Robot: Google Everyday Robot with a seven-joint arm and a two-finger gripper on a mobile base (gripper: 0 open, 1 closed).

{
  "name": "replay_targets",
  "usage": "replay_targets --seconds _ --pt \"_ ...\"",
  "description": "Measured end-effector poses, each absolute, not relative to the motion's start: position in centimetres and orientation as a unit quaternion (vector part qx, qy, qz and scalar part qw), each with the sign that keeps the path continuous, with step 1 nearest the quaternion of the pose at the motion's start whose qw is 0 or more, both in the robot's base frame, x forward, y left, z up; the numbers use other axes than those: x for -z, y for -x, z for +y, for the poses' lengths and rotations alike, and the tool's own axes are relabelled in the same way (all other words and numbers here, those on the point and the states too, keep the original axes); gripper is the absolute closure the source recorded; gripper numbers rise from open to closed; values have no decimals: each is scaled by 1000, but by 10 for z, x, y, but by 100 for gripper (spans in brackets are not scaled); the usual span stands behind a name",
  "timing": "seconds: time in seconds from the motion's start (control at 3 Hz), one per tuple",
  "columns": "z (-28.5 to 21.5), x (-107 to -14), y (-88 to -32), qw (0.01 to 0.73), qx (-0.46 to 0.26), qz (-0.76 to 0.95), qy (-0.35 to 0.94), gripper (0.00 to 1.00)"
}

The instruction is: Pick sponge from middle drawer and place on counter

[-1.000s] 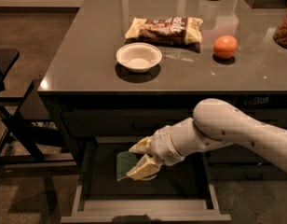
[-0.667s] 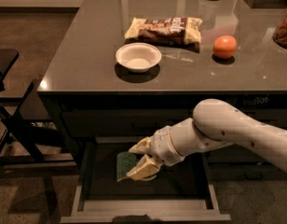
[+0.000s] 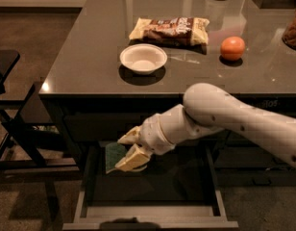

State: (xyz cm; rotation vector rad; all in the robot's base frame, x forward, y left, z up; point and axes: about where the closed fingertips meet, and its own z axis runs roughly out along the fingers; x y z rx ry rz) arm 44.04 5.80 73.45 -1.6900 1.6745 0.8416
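Note:
The middle drawer (image 3: 211, 186) stands pulled open below the counter (image 3: 85, 61), with lighter grey side walls and a dark floor. My gripper (image 3: 130, 149) reaches into its back left part, the arm coming in from the right. The fingers (image 3: 134, 160) are shut on the sponge (image 3: 113, 156), whose dark green face shows to the left of the fingertips. The sponge sits a little above the drawer floor, well below the counter's front edge. Its yellow foam side is mostly hidden by the gripper.
On the counter lie a white bowl (image 3: 143, 58), a snack bag (image 3: 169, 30) and an orange round fruit (image 3: 233, 48). A dark chair (image 3: 13, 119) stands left of the cabinet. The drawer's front (image 3: 153, 224) juts toward the camera.
The gripper has moved up and to the left inside the drawer, and the sponge has moved with it, rising off the drawer floor.

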Motion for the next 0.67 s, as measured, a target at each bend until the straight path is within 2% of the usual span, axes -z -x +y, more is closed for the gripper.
replay_targets --seconds 0.33,0.67 --pt "89 -768 -454 302 -312 612 661 100" --pt "89 -768 -454 302 -312 612 661 100"
